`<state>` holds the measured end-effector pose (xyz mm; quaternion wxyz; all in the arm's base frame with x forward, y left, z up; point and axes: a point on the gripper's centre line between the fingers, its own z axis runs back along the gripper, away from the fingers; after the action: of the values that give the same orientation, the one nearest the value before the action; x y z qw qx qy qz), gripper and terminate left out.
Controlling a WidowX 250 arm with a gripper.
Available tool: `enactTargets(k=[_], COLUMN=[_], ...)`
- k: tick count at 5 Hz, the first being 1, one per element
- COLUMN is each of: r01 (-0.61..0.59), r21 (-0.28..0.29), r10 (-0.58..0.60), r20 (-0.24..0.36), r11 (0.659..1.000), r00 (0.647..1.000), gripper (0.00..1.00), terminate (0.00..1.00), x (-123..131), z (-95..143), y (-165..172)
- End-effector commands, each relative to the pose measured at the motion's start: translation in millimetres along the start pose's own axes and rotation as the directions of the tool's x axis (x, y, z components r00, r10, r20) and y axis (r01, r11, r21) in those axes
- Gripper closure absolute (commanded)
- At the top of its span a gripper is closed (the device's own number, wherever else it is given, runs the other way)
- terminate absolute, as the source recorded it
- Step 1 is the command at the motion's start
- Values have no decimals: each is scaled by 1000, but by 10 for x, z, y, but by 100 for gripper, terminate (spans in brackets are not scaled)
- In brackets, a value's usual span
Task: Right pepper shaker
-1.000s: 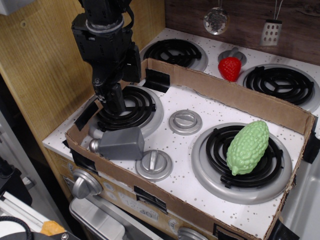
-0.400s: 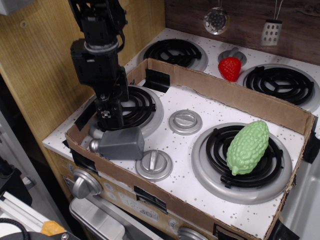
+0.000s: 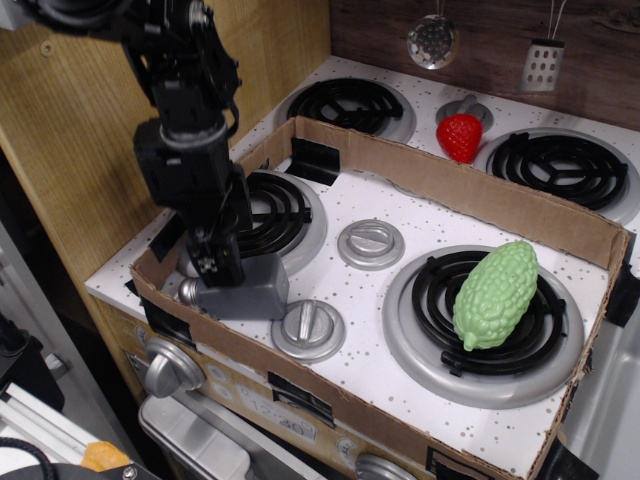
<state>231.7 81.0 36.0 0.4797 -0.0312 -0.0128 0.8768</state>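
Note:
The pepper shaker (image 3: 248, 288) is a grey block lying on its side at the front left corner of the cardboard tray (image 3: 470, 190). Its silver ball top (image 3: 187, 291) points left, toward the tray wall. My black gripper (image 3: 221, 268) hangs straight down over the shaker's left end. Its fingertips are at or touching the shaker's upper edge near the ball top. The fingers look like one dark block, so I cannot tell how far apart they are.
The tray lies on a toy stove. A front left burner (image 3: 270, 215) is behind the shaker and a silver knob (image 3: 308, 329) is just to its right. A second knob (image 3: 371, 243), a green bumpy vegetable (image 3: 495, 294) and a strawberry (image 3: 459, 137) lie farther right.
The gripper has moved down and toward the front left, from above the left burner to the shaker's left end. The shaker has not visibly moved.

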Motion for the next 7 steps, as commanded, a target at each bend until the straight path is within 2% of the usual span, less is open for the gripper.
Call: enactTargets(k=[1,3,4,6,7], r01=[-6,-17,-20,49,72], r21=[-35,-54,-85,-167,-187], r10=[5,12,15,-41,-55], r20=[-39,-84,-58,49,96], r11=[999,998,996,985,980], r00=[999,996,998,998,994], gripper=[0,0,100,100,100], terminate=[0,0,0,0,0], x=[25,42,30,-130,-257], z=[-107,-269,-246,81,300], y=[21,42,74,78,42])
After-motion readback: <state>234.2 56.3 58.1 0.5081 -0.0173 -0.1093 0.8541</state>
